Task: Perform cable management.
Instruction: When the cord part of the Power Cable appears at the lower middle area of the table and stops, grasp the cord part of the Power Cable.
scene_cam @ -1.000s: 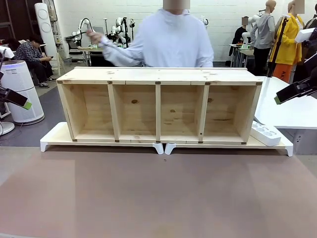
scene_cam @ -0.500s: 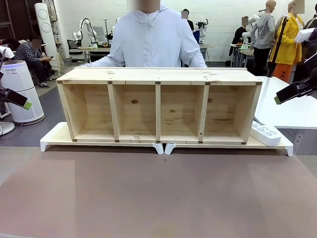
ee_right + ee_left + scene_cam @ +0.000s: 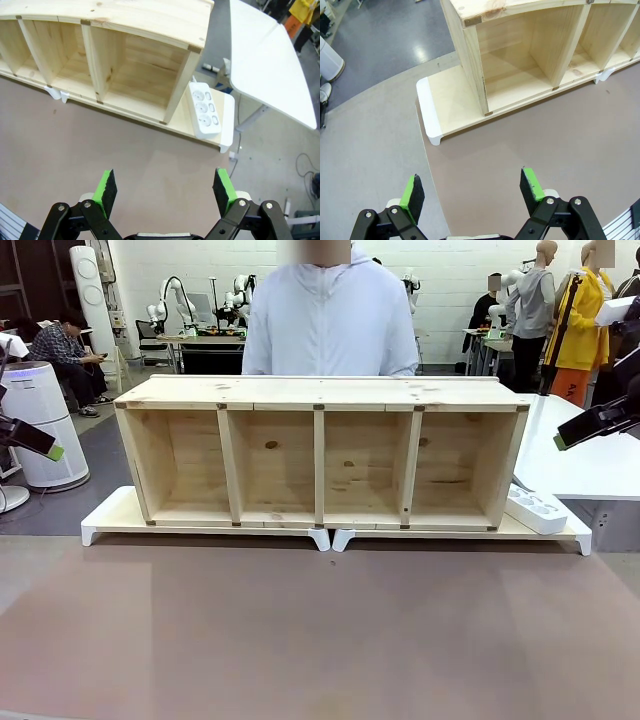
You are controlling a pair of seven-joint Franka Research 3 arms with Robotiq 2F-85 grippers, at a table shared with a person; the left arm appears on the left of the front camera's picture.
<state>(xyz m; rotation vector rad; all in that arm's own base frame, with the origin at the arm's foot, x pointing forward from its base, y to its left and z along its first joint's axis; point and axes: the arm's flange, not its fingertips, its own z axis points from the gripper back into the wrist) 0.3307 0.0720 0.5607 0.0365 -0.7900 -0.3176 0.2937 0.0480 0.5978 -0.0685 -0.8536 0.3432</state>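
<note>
You have a pine shelf unit (image 3: 320, 390) lying across the far side of the brown table (image 3: 320, 640), its four open compartments facing you. Each compartment shows bare board on its floor and back wall. The unit stands on a pair of low wooden platforms (image 3: 110, 515) that meet under its middle divider.

A white power strip (image 3: 205, 110) with three sockets lies on the platform just beside the unit's right end wall, outside the compartments. A person in a pale zip top (image 3: 330, 320) stands directly behind the unit.

Your left gripper (image 3: 470, 185) hangs off the unit's left end, jaws spread wide with nothing between the green pads. Your right gripper (image 3: 164, 185) hangs off the unit's right end, in front of the power strip, its jaws equally wide and bare.

The power strip's cable leaves its far end, beside the unit's right end wall.
</note>
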